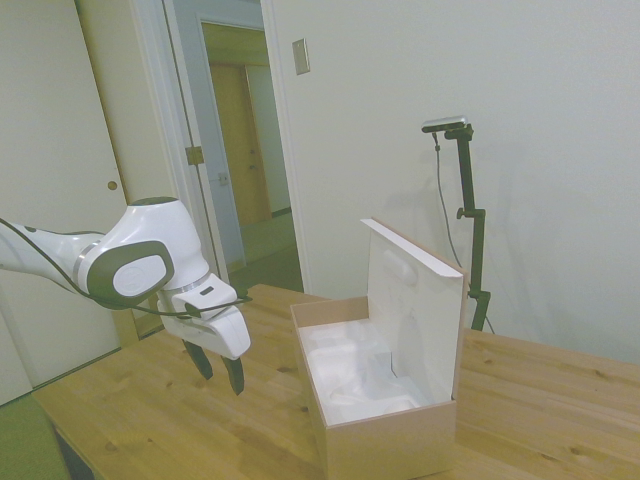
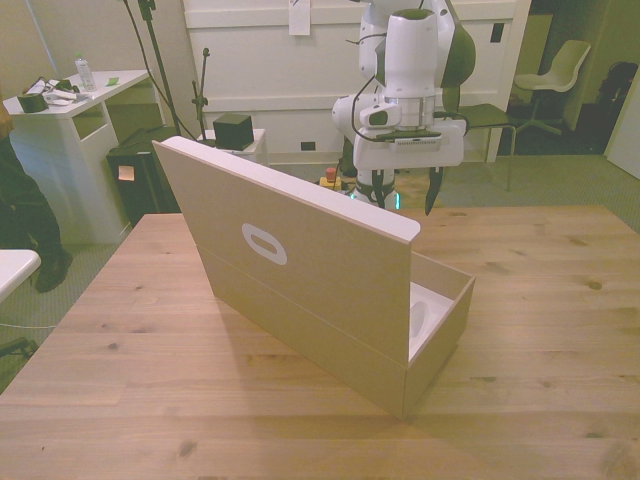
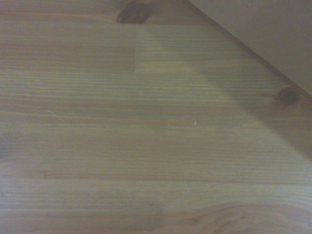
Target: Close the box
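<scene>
You are looking at one pale tan cardboard box sitting on a wooden bench, its tall flap lid standing nearly upright and showing a white inner face above the white lining. In the front view the lid's outer face is turned toward the camera, with one white oval ring printed on it, and the box is lying at an angle across the middle of the bench.

One white arm is hanging over the bench with its gripper pointing down, above the wood and not touching it, beside the box's open side and apart from it. Its two dark fingers are standing apart with nothing between them; in the front view the gripper is showing behind the lid's top edge.

Bare boards are stretching on every side of the box, with wide room toward the front view's right and left edges. The wrist view is showing only blurred wood grain and, in one corner, a plain pale surface.
</scene>
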Controlling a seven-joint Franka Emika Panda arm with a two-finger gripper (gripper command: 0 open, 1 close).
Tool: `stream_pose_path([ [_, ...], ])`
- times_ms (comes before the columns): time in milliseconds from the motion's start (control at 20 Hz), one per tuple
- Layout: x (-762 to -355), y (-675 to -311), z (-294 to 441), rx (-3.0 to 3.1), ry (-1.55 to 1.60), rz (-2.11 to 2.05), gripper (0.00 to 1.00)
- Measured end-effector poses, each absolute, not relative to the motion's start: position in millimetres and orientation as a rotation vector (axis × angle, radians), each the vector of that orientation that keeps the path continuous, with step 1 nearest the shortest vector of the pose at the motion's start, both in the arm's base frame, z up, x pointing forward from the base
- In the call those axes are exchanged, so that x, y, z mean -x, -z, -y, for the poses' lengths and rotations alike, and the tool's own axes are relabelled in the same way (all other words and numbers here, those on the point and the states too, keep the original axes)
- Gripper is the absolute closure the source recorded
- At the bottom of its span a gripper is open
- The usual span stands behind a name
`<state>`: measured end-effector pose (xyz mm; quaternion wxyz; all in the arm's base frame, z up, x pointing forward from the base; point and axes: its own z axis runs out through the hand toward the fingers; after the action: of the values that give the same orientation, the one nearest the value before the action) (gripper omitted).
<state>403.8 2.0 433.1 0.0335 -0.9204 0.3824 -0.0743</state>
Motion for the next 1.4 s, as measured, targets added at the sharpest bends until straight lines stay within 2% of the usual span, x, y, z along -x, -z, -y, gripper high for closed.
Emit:
stream_pose_path([
  [200,-404.8,-434.0,-1.6,2.812,0.207,-1.204,0.0],
  [350,-405.1,-449.4,-3.8,2.788,0.247,-1.198,0.0],
  [700,-372.9,-535.3,-12.1,2.713,0.445,-1.148,0.0],
  [950,-360.0,-575.4,-1.5,2.63,0.52,-1.161,0.0],
  [1150,-358.9,-609.6,16.3,2.553,0.577,-1.184,0.0],
  [1400,-345.8,-669.8,58.2,2.449,0.643,-1.23,0.0],
])
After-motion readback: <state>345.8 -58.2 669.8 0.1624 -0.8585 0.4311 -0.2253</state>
